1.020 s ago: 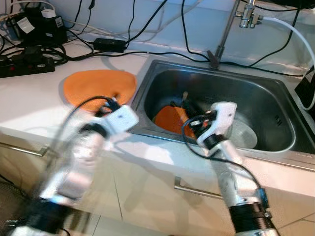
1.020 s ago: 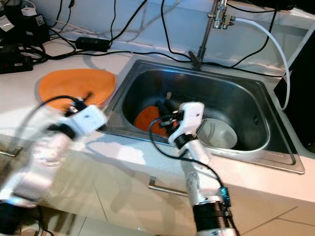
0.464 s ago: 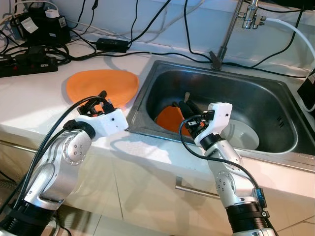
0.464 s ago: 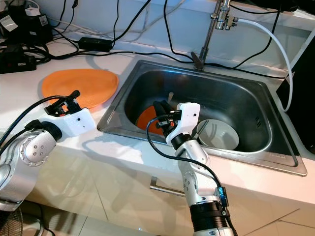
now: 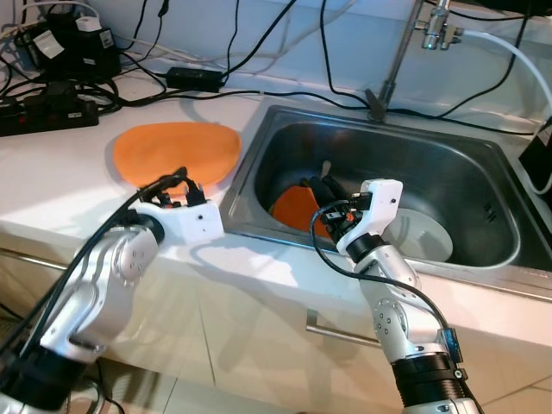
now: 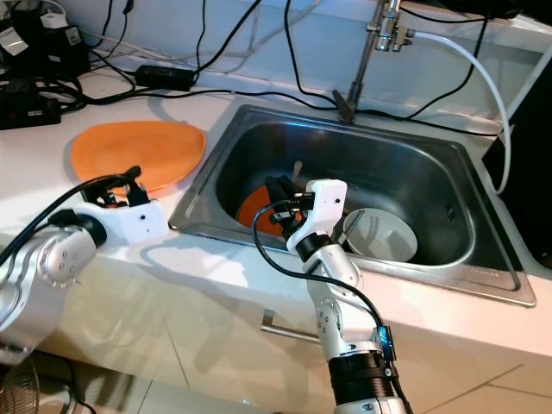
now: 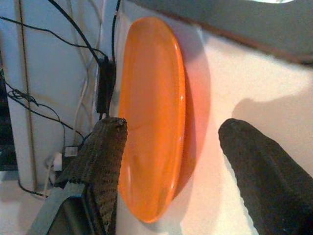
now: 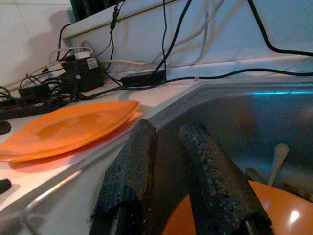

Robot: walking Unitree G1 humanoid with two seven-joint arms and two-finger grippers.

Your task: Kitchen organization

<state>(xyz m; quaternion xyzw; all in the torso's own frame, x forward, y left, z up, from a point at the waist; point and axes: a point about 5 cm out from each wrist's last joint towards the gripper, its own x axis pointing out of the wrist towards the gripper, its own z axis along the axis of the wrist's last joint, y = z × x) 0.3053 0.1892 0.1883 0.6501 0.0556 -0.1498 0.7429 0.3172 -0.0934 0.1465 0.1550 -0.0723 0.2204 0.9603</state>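
1. The left gripper [image 5: 183, 188] has slowed over the front edge of the white counter [image 5: 60, 185] after a fast, blurred swing a second ago. It now sits just short of the orange plate on the counter [image 5: 177, 151], slightly lower and closer to the robot than half a second ago.
2. The left wrist view shows its two fingers [image 7: 105, 161] spread wide, with the plate lying between and beyond them. Nothing is gripped.
3. The right gripper [image 5: 321, 191] has barely shifted over the same interval. It hangs over the steel sink [image 5: 483, 164], above the orange plate in the sink [image 5: 297, 207].
4. In the right wrist view its fingers [image 8: 132, 161] stand close together with only a narrow gap. They hold nothing, and whether they touch that plate cannot be told.
5. A white bowl [image 5: 418, 237] rests on the sink floor just beside the right arm. A utensil handle [image 8: 277, 156] shows behind the plate in the sink.
6. A power strip [image 5: 47, 116] and cables occupy the back of the counter.
7. Judgement: the left arm is still on its approach to the counter plate. No item has yet been picked up, so the organising is at an early stage.
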